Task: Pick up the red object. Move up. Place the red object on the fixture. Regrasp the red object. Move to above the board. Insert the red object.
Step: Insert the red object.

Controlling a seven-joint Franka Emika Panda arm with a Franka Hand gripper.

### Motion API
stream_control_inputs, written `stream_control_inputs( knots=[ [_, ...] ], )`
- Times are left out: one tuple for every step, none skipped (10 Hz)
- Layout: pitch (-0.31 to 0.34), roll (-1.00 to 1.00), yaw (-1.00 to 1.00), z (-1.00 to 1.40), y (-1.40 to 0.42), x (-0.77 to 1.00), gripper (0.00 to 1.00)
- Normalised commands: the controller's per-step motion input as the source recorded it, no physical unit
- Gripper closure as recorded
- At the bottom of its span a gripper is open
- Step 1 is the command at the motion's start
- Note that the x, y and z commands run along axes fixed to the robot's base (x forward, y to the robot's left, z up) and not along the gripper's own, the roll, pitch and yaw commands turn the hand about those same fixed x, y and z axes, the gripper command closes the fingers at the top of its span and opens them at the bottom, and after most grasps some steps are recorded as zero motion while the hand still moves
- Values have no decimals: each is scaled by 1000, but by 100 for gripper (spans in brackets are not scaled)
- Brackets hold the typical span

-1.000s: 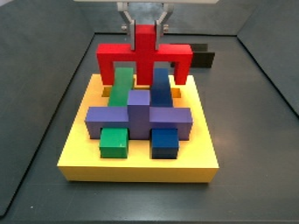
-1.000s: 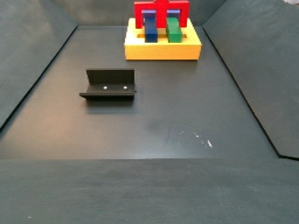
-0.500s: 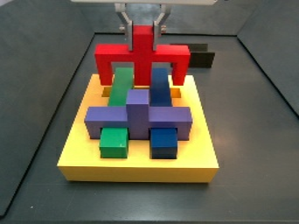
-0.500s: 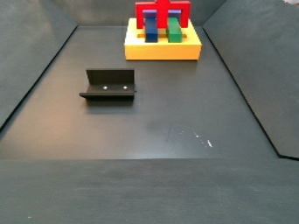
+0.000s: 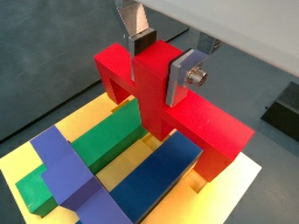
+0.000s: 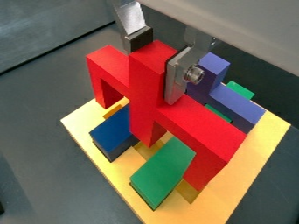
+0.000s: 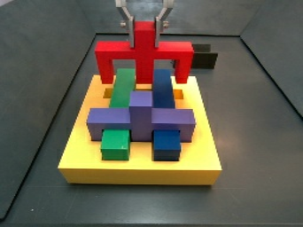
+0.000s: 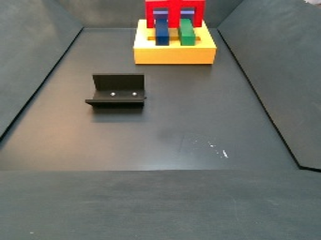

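At the top centre of the frame we see the gripper [image 7: 144, 18] clamped on the upright stub of the red object [image 7: 144, 55], whose long bar spans sideways with two legs pointing down over the far end of the board [image 7: 140, 165]. The yellow board fills the middle of the frame and carries a green bar [image 7: 120, 89] and a blue bar [image 7: 162, 89] side by side, crossed by a purple block [image 7: 141, 118]. We see the dark fixture [image 7: 206, 58] at upper right, behind the red object, partly hidden.

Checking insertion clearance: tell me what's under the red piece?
Held by the gripper, the red piece straddles the green bar and blue bar on the yellow board. Its leg ends are visible.
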Motion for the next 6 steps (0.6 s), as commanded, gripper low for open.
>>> stream_control_inputs(
  knots=[
    [0,26,0,-257,0,0,100],
    [-21,30,0,-406,0,0,100],
    [-11,36,0,-417,0,0,100],
    [-19,0,0,-397,0,117,100],
    [-3,0,0,-326,0,17,100],
    [-14,0,0,-237,0,0,100]
  ],
)
